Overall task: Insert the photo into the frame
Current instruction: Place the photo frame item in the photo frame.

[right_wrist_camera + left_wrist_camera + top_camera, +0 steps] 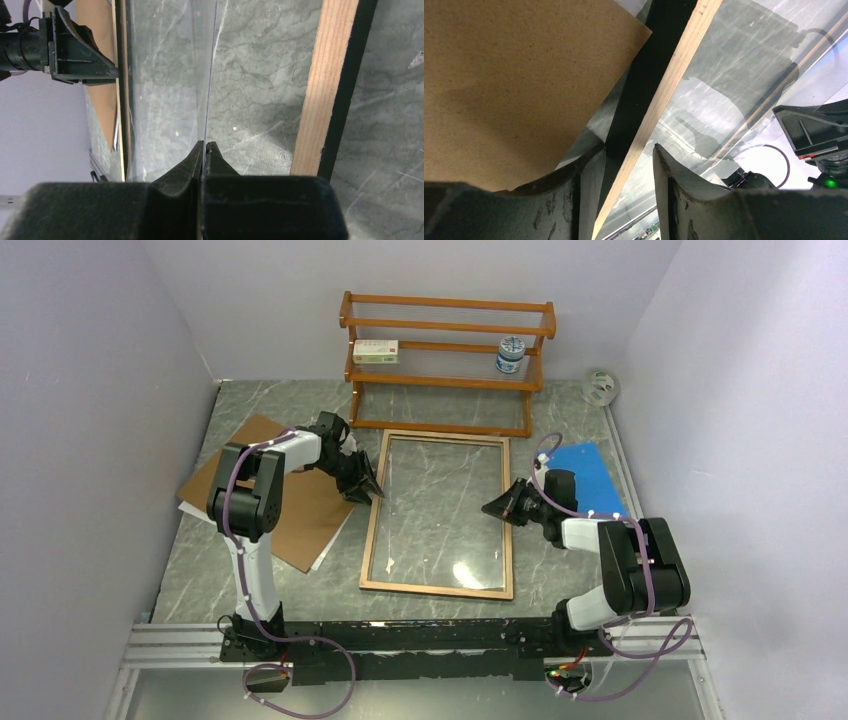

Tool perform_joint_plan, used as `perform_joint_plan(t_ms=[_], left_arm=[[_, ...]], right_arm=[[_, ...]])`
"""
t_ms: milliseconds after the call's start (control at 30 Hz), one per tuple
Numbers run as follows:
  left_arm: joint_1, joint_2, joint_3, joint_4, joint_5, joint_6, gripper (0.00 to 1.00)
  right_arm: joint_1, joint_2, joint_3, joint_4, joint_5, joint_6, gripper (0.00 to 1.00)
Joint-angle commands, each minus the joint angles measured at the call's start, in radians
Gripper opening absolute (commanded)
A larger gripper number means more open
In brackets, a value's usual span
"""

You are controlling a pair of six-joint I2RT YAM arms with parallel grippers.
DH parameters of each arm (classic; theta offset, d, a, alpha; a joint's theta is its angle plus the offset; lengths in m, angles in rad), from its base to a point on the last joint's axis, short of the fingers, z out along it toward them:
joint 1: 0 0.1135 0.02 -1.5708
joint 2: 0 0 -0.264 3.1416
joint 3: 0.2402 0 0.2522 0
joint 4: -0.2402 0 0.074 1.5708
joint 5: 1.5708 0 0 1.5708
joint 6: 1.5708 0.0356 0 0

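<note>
Marble-grey worktop: carries every item below.

Wooden frame: lies flat at the centre. The clear pane is held up at its right edge and the stone shows through it.

Wooden rack: stands behind the frame, close up against its far edge.

Flat brown board: just left of the frame.

White-margined photo: only a pale edge shows from under the board. I judge it lies beneath, left of the frame and not yet in it.

Loose blue sheet: right of the frame, not wanted.

My left claw: astride the frame's left rail near the far corner. One finger is on the black outer side, the other on the pane side. It is not yet grasping the rail.

My right claw: clenched, tips low on the pane's raised edge by the right rail. A thin clear edge runs on from the tips; it is pinched between them.

Handling note: I judge the step in hand to be handling the clear pane at the frame.
- Grip the pane only by its edge.
- Keep the rail level and move slowly.
- Hold lightly with the right claw.
- Leave the opening free for the photo.
</note>
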Motion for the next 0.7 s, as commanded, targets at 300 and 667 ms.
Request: perform_joint_plan(t_ms=[300, 667], left_arm=[[-0.026, 0.072, -0.047, 0.012, -0.131, 0.037, 0.47], [-0.025, 0.073, -0.064, 0.025, -0.131, 0.032, 0.46]], right_arm=[[-0.001, -0.020, -0.088, 0.321, -0.091, -0.015, 0.00], [-0.002, -0.055, -0.115, 0.366, -0.077, 0.010, 0.00]])
